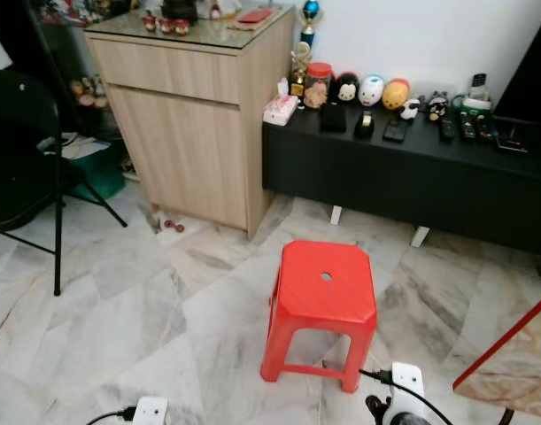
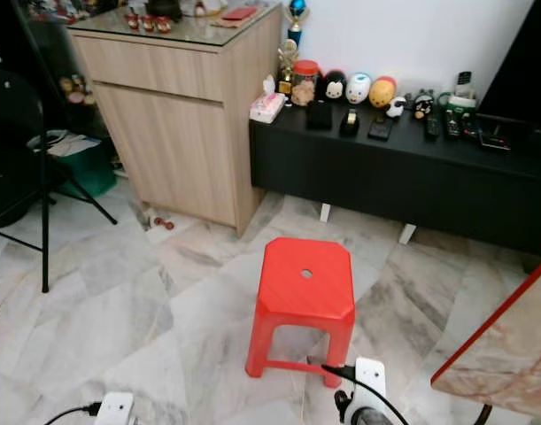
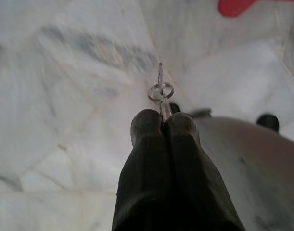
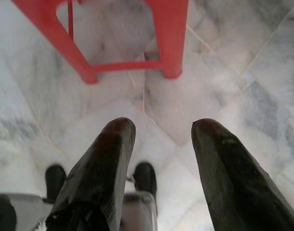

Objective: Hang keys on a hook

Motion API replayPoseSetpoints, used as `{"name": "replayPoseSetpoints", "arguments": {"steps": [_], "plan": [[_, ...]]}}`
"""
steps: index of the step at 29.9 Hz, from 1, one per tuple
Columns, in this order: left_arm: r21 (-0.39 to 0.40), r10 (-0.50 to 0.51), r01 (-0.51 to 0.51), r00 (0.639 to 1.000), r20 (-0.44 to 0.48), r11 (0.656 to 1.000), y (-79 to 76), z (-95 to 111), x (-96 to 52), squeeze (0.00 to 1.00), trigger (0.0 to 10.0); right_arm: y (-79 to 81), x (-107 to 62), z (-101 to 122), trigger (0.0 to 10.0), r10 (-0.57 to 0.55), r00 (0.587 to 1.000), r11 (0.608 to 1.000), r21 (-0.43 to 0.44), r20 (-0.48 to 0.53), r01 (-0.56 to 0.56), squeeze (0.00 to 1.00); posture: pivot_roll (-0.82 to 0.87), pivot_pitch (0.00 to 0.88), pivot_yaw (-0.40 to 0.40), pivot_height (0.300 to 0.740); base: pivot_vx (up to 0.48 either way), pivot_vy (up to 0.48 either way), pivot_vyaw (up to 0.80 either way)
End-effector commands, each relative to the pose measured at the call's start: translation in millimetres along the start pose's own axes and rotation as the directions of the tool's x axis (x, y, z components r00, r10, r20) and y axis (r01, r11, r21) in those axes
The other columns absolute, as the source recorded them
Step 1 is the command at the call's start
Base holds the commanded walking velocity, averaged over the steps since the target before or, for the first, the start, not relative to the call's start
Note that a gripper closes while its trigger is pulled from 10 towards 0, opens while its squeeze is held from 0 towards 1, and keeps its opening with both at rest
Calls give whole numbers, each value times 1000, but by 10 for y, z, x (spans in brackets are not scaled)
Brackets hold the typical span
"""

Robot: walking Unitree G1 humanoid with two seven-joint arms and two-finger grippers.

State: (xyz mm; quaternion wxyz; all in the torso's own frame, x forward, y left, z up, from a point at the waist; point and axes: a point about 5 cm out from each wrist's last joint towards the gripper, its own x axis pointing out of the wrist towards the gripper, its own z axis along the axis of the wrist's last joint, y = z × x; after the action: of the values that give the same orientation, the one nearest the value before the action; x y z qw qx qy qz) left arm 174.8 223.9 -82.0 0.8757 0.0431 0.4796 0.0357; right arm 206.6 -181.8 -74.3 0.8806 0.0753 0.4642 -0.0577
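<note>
In the left wrist view my left gripper (image 3: 163, 119) is shut on the keys (image 3: 161, 91): a silver key ring and a thin key blade stick out past the pressed fingertips, above the marble floor. In the right wrist view my right gripper (image 4: 163, 132) hangs open over the floor, its two black fingers (image 4: 108, 159) wide apart with nothing between them, close to the legs of the red stool (image 4: 137, 33). No hook can be made out in any view.
A red plastic stool (image 1: 325, 301) stands on the marble floor just ahead. Behind it are a wooden cabinet (image 1: 195, 124) at the left and a low black bench (image 1: 412, 173) with toys and remotes. A black folding chair (image 1: 22, 150) stands far left; a marble tabletop corner (image 1: 518, 363) juts in at right.
</note>
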Motion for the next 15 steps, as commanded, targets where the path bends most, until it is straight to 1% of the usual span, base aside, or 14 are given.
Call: {"name": "replayPoseSetpoints", "arguments": {"steps": [1, 3, 6, 10, 11, 13, 15], "plan": [[-8, 6, -6, 1000, -3, 1000, 49, 28, 0, 0, 10000, 12, 3, 4, 10000, -6, 1000, 1000, 13, -8, 6, 0, 158, 0, -15, 736, 0, 0, -775], [-1, 11, -11, 1000, 7, 1000, 82, 101, 8, 0, 10000, 49, 11, 66, 10000, -4, 1000, 1000, 27, 4, 4, 0, 147, 0, 0, 736, 0, 0, -769], [5, 11, -11, 1000, 13, 1000, 94, 134, 10, 0, 10000, 74, 14, 110, 10000, -3, 999, 998, 56, 32, 1, 0, 140, 0, 9, 736, 0, 0, 0], [6, 10, -10, 1000, -9, 1000, 85, 55, 2, 0, 10000, 40, 6, 15, 10000, -15, 1000, 997, 77, 10, 15, 0, 162, 0, 0, 736, 0, -137, 0], [5, 10, -10, 1000, -14, 1000, 80, 33, 0, 0, 10000, 31, 3, -12, 10000, -16, 1000, 997, 70, 2, 16, 0, 162, 0, 0, 736, 0, -247, 0], [2, 1, -1, 1000, -25, 1000, 51, -38, -8, 0, 10000, 2, -8, -93, 10000, -17, 1000, 999, 28, -13, 18, 0, 157, 0, 1, 736, 0, -246, 0], [1, -6, 6, 999, -48, 1000, 10, -142, -22, 0, 10000, -65, -27, -197, 10000, -29, 999, 1000, -6, -31, 29, 0, 148, 0, -2, 736, 0, -246, 0]]}}
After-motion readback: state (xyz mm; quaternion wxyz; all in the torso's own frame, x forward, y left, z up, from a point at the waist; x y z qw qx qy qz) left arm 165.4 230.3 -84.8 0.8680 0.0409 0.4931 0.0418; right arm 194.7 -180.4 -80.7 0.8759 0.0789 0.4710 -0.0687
